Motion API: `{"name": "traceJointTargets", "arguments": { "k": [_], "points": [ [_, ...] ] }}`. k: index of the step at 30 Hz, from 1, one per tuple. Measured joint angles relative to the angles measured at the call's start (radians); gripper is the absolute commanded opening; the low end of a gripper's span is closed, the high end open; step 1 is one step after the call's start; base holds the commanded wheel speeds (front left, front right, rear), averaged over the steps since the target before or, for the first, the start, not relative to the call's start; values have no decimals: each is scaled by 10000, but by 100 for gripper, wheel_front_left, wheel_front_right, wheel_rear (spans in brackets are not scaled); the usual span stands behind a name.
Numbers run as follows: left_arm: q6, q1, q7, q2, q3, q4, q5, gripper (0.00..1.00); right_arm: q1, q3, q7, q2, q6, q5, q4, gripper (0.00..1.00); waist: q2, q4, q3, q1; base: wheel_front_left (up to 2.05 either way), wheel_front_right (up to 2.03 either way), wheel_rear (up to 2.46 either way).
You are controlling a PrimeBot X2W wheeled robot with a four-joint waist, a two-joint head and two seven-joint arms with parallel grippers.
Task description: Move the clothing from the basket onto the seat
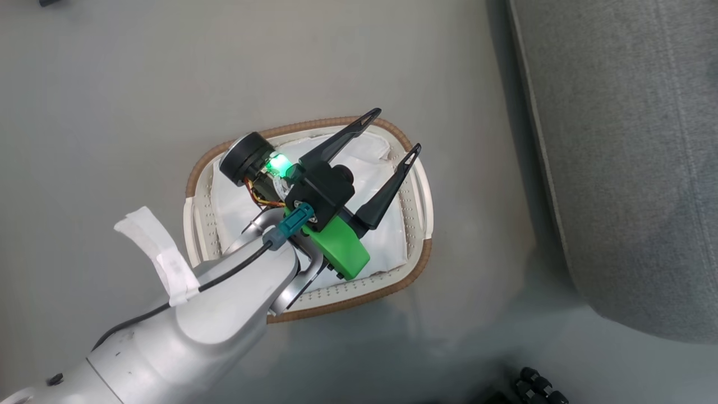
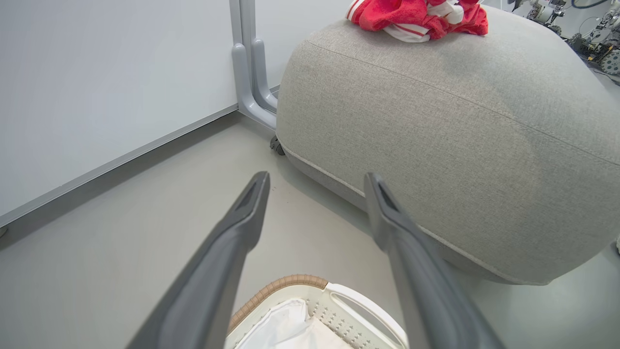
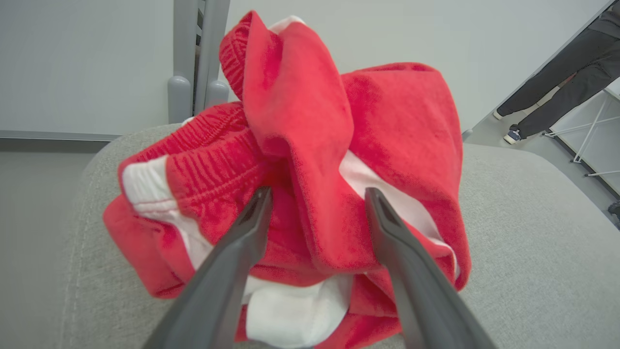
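1. The left gripper [image 1: 396, 130] has its fingers spread wide with nothing between them. It hangs above the basket [image 1: 314, 126], its tips over the rim on the side nearer the seat [image 1: 634, 168].
2. The left forearm [image 1: 185, 325] is pale and enters from the lower left of the head view. A strip of white tape [image 1: 160, 247] is wrapped on its black cable, and a green light [image 1: 277, 164] glows at the wrist.
3. The right gripper [image 3: 318, 191] has its fingers parted, not pinched. A raised fold of the red-and-white garment [image 3: 387, 121] stands between them. Contact between fingers and cloth cannot be confirmed.
4. The red-and-white garment lies in a crumpled heap on top of the seat, with a ribbed red band and white panels showing.
5. The basket stands on the grey floor [image 1: 112, 112], near the seat but apart from it. White fabric [image 1: 376, 163] lies inside it; whether this is a liner or a piece of clothing cannot be told.
6. The seat is grey upholstery with a rounded corner and a stitched seam along its side.
7. A white wall panel [image 2: 97, 72] and a grey post [image 2: 247, 63] stand behind the seat. A person's legs [image 3: 557, 82] in dark trousers show at the upper right of the right wrist view.
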State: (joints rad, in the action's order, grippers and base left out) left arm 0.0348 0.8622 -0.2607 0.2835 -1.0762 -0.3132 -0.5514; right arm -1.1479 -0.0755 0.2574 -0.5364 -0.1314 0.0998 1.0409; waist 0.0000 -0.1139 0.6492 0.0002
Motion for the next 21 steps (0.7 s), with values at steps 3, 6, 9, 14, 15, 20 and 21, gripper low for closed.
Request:
{"name": "traceJointTargets", "arguments": {
  "k": [3,6,9,14,15,20,21],
  "points": [
    [13,-124,0,54,40,44,-44,100,266,234,36,125,0,50,-393,100,0,-125,-215,0,0,0,0],
    [69,-237,-2,82,151,96,-119,100,606,451,42,215,0,128,-980,100,0,-237,-486,0,0,0,0],
    [165,-424,-4,88,395,121,-201,100,993,686,42,274,0,221,-1398,100,0,-330,-810,0,0,0,0],
    [282,-896,-19,84,1133,255,-255,100,1262,1149,44,575,0,420,-1768,100,0,-411,-1487,-1,0,0,0],
    [314,-1041,-19,81,1342,278,-261,100,1290,1216,44,650,0,445,-1814,100,0,-416,-1642,-1,0,0,0],
    [405,-1932,-35,-10,2424,355,-205,100,1457,1570,42,1260,0,792,-2004,100,0,-371,-2415,-2,0,0,0],
    [414,-2159,-36,-25,2679,355,-178,100,1574,1601,42,1402,0,851,-2056,100,0,-347,-2592,-2,0,0,0]
  ]
}}
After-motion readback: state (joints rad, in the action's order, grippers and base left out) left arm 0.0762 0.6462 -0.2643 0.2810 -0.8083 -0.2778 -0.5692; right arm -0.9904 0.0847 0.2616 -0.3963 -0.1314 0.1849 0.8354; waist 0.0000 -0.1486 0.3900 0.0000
